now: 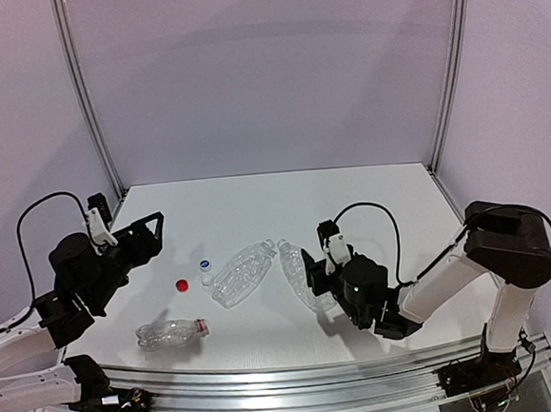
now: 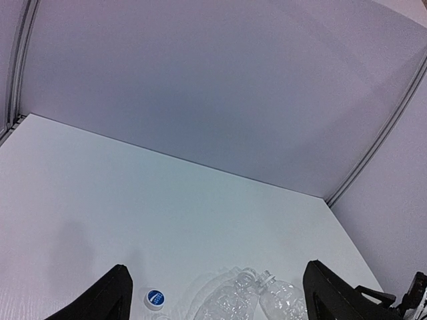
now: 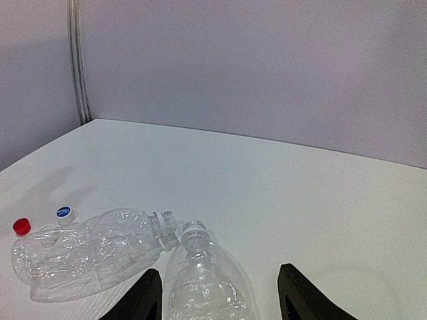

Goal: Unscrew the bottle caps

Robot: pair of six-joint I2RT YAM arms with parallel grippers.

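Observation:
Three bottle caps lie loose on the table: a red cap (image 1: pixel 181 284) (image 3: pixel 21 227), a white cap with a blue top (image 1: pixel 205 266) (image 2: pixel 155 298) (image 3: pixel 64 213) and a plain whitish cap. Two clear crushed bottles lie neck to neck with bare threads. The left bottle (image 1: pixel 241 272) (image 3: pixel 87 250) lies free. The right bottle (image 1: pixel 290 262) (image 3: pixel 207 283) lies between the fingers of my right gripper (image 1: pixel 311 281) (image 3: pixel 219 270), which is open, with a gap on its right side. My left gripper (image 1: pixel 150 231) (image 2: pixel 216 267) hangs open and empty above the table's left part.
A third clear bottle (image 1: pixel 170 334) with a red neck ring lies near the front edge, left of centre. Grey walls with metal corner posts (image 1: pixel 87 97) close the back and sides.

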